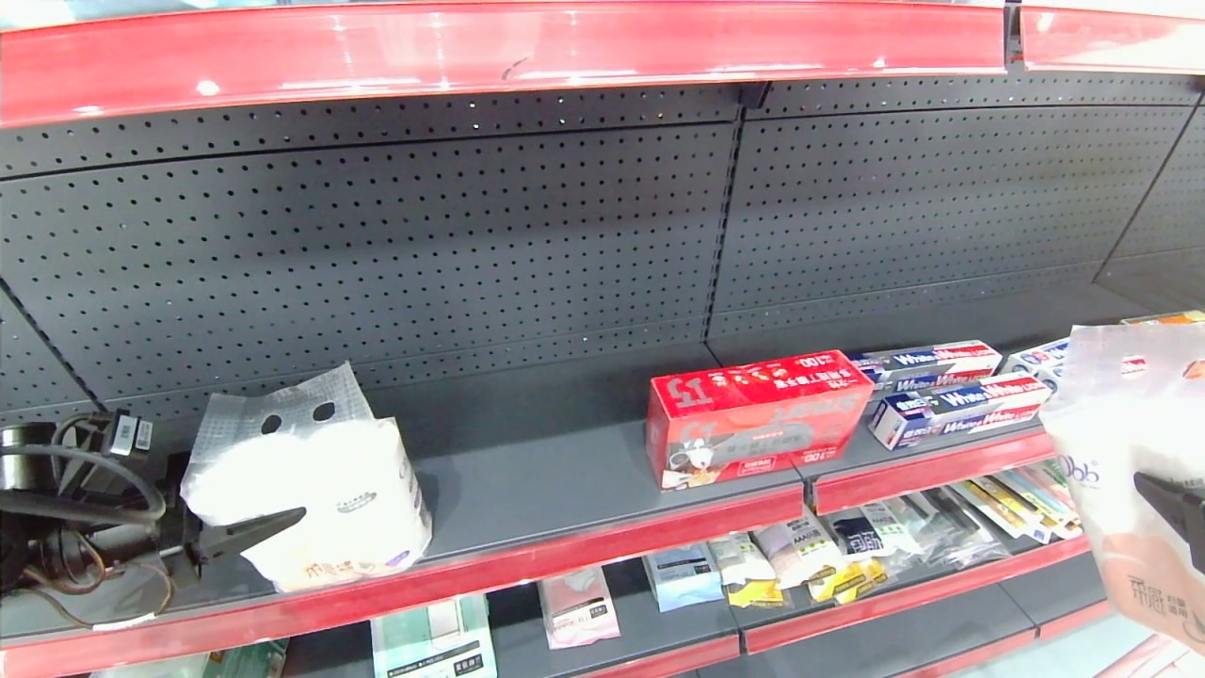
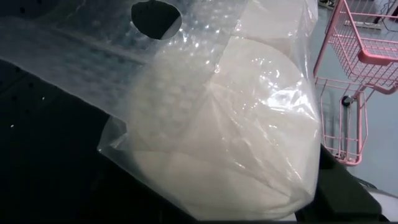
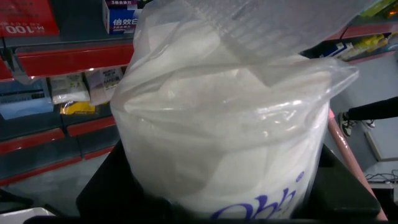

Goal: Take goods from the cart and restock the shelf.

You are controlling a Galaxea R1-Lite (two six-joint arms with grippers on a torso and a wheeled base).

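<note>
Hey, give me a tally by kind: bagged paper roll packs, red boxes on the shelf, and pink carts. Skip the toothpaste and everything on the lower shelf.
Bagged paper roll packs: 2 (shelf pack, raised pack)
Red boxes: 1 (red box)
Pink carts: 1 (pink cart)
Total: 4

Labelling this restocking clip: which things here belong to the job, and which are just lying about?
Job: paper-roll pack at shelf edge, paper-roll pack held at right, pink cart, shelf.
Lying about: red box, toothpaste boxes, sachets on the lower shelf.
</note>
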